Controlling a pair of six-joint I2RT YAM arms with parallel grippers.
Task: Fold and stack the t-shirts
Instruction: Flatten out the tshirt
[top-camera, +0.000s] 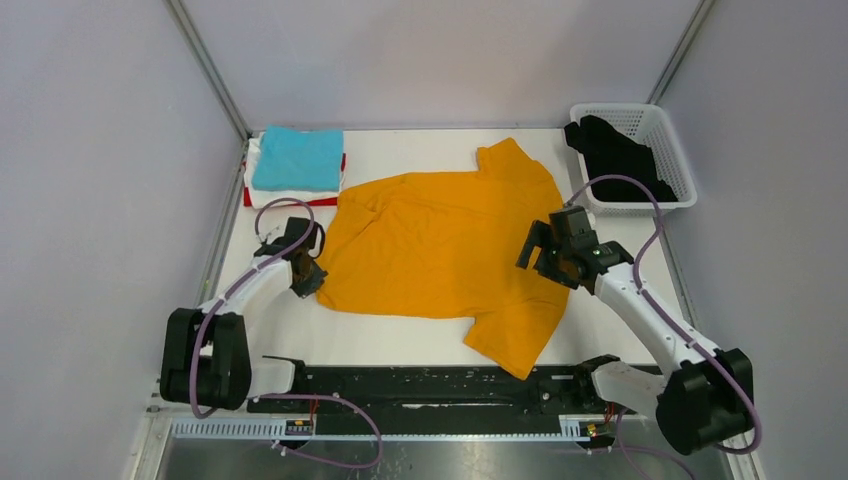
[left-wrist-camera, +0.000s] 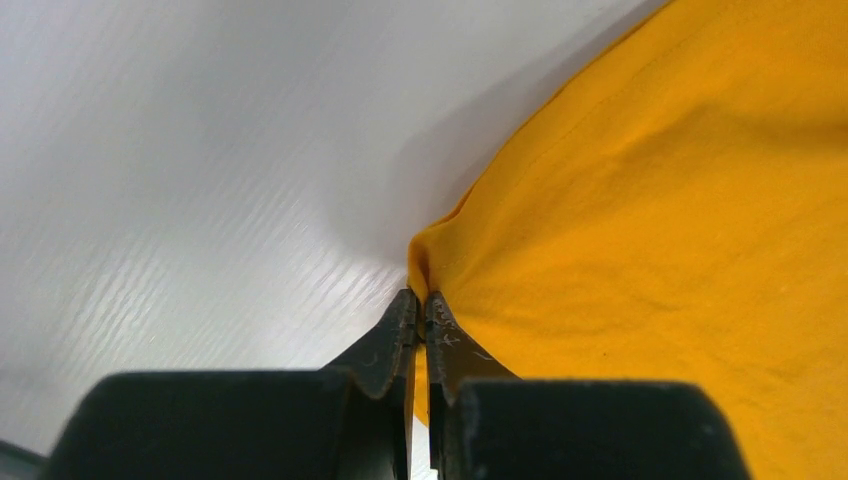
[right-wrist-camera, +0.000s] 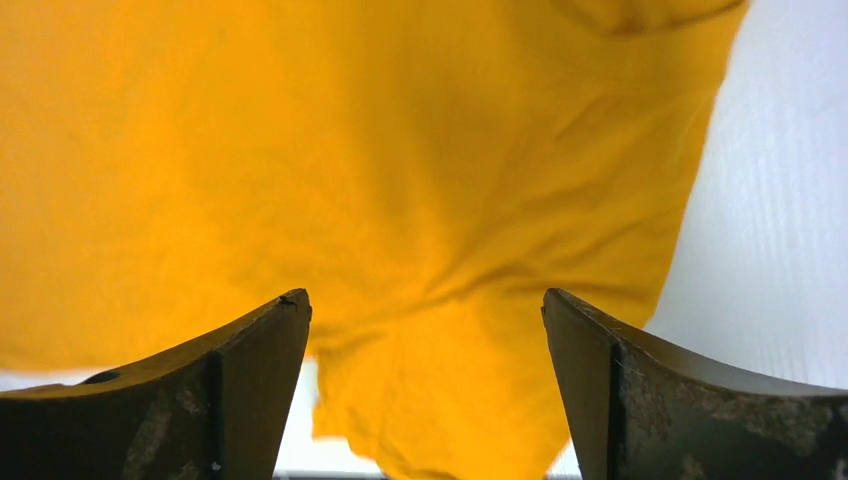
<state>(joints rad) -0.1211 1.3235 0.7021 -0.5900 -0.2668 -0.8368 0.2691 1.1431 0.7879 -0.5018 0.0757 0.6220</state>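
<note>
A mustard-orange t-shirt (top-camera: 440, 245) lies spread flat on the white table, its collar to the right and one sleeve hanging toward the near edge. My left gripper (top-camera: 308, 272) is shut on the shirt's near-left hem corner, and the left wrist view shows the cloth (left-wrist-camera: 640, 230) pinched between its tips. My right gripper (top-camera: 540, 255) is open and empty, hovering above the shirt's right side near the shoulder; the right wrist view shows the cloth (right-wrist-camera: 400, 200) below the spread fingers. A stack of folded t-shirts, turquoise (top-camera: 298, 158) over white and red, sits at the back left.
A white plastic lattice basket (top-camera: 660, 130) holding dark cloth (top-camera: 615, 155) stands at the back right. Grey walls close the table on the left, back and right. A black rail (top-camera: 430, 385) runs along the near edge between the arm bases.
</note>
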